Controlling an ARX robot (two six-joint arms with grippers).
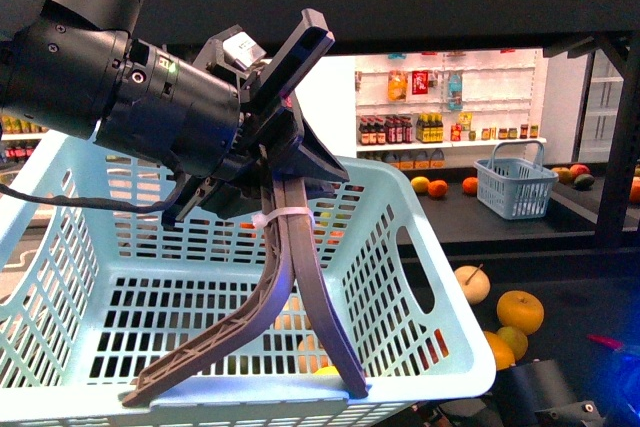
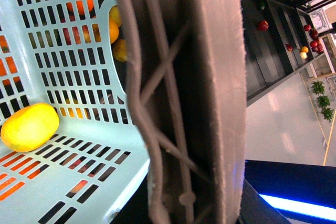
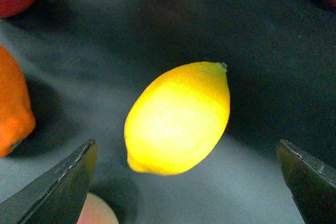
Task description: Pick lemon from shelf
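Yellow lemon (image 3: 178, 119) sits on the dark shelf (image 3: 273, 35) deck. Our right gripper (image 3: 185, 145) has its jaws wide open either side, not touching. We've got the left gripper (image 1: 295, 117) clamped on the basket handles (image 1: 300, 277).

Mostly plastic, plus a lot of matt black

The lemon (image 3: 178, 119) has smooth, faintly dimpled skin with a soft waxy sheen. The shelf (image 3: 262, 30) deck looks like flat, matt dark stuff, maybe painted metal, but the close view's too blurry to swear to it. The basket (image 1: 465, 352) is pale blue moulded plastic, slotted all over, with a slight gloss. Its handles (image 1: 303, 277) are duller grey-brown ribbed plastic, a bit rough along the edges. The left arm (image 1: 90, 77) casing is black with a satin shine.
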